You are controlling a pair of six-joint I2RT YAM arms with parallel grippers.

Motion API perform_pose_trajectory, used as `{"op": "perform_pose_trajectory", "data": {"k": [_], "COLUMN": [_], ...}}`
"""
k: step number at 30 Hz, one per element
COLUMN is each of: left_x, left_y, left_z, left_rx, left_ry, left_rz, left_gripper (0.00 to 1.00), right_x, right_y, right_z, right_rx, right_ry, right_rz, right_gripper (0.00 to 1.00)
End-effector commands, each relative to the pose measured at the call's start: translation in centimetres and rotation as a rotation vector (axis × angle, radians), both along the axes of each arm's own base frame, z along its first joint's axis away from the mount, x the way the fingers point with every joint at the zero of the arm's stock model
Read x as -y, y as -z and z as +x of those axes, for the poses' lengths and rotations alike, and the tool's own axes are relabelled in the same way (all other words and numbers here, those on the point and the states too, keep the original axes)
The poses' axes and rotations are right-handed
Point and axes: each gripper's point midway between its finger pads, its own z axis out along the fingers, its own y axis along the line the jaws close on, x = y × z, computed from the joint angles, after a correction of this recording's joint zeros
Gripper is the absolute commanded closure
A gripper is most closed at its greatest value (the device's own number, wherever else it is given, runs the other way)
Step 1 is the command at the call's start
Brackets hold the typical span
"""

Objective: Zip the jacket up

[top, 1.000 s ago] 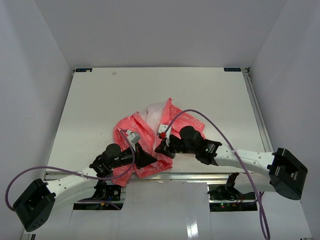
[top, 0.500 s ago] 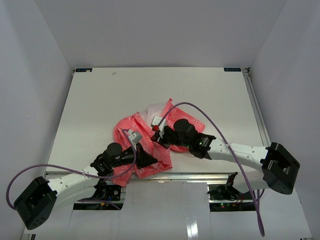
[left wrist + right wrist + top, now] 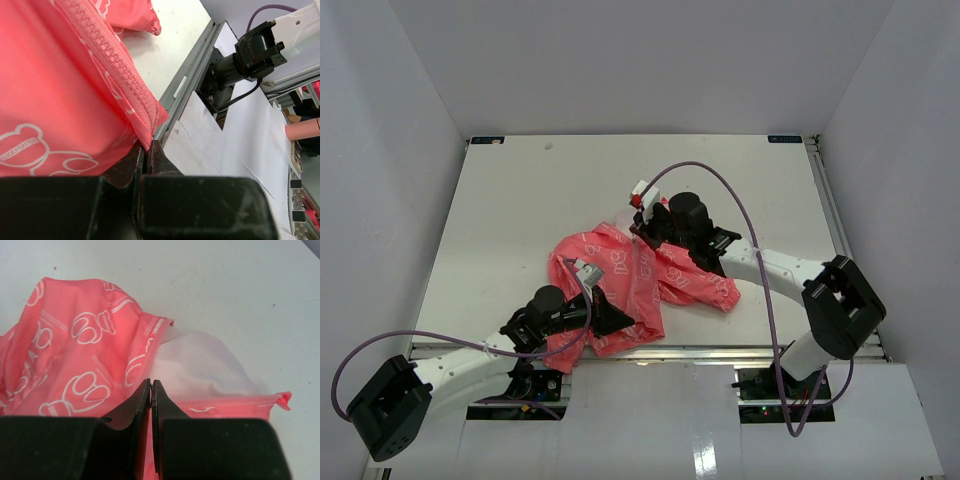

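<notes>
The small thin coral-pink jacket with the white scribbly print lies rumpled on the white desk, in the near half and about midway between the two arms. Its lower hem hangs right at the desk's near edge.

In the left wrist view, the zipper looks meshed along the stretch you can see, running down to the hem corner. The left gripper is pinched tight on that corner at the foot of the zipper.

The right gripper is at the far end of the jacket, up by the neck. Its fingers are pressed together with pink fabric at their tips. A bit of white lining shows just beyond, so I'd guess the top of the front isn't closed yet. I can't make out the slider itself, so no idea if it's really on the pull tab or just on cloth.

If I were running this, the left side's whole job is to anchor, so the hem doesn't ride up. The right should pull straight away from it along the line of the teeth, low and steady. Tension is what matters here. The fabric is thin and bunchy, and slack near the slider could get that lining chewed into the zipper.
</notes>
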Motion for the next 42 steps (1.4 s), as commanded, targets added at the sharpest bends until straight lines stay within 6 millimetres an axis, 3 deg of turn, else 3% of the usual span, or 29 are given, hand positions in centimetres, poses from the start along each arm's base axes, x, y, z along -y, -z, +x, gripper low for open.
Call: {"op": "perform_pose_trajectory", "data": {"k": [1,3,6,8,12,14,16,20,25,30,34,39,42], "left_x": [0.5,0.6,0.8,0.9,0.8,0.8,0.7,0.7,0.7,0.5,0.2,-0.5,-0.3], "left_y": [-0.9,-1.1,-1.3,-1.4,-1.3,-1.2,-1.2,-1.5,-1.6,-1.5,0.5,2.9,3.5], "left_z": [-0.7,-0.4,0.0,0.2,0.7,1.0,1.5,2.2,2.0,1.5,1.2,1.8,2.2], "left_rx": [-0.004,0.003,0.012,0.013,0.027,0.029,0.036,0.047,0.046,0.047,0.005,-0.026,-0.045], "left_ry": [0.048,0.045,0.039,0.033,0.016,0.003,-0.014,-0.041,-0.036,-0.028,-0.026,-0.079,-0.086], "left_rz": [0.003,0.007,0.012,0.02,0.043,0.056,0.074,0.1,0.093,0.075,0.114,0.179,0.211], "left_gripper": [1.0,1.0,1.0,1.0,1.0,1.0,1.0,1.0,1.0,1.0,1.0,1.0,0.82], "right_x": [0.2,0.4,0.4,0.4,1.7,2.0,2.2,3.5,5.1,6.5,7.3,7.5,6.6], "right_y": [-5.0,-5.5,-4.3,-5.3,-5.9,-5.3,-7.2,-8.3,-11.1,-12.3,-13.3,-13.0,-10.7], "right_z": [5.9,7.8,10.4,12.7,17.8,19.2,21.8,25.0,27.9,29.7,30.7,31.3,30.2], "right_rx": [0.172,0.193,0.196,0.224,0.235,0.226,0.263,0.291,0.358,0.399,0.451,0.411,0.246], "right_ry": [0.063,0.081,0.097,0.125,0.188,0.2,0.206,0.246,0.288,0.284,0.266,0.226,0.187], "right_rz": [0.088,0.095,0.087,0.096,0.131,0.133,0.168,0.19,0.236,0.276,0.308,0.352,0.379], "right_gripper": [0.92,0.92,0.92,0.92,0.92,0.92,0.92,0.92,0.92,0.92,0.92,0.92,0.89]}}
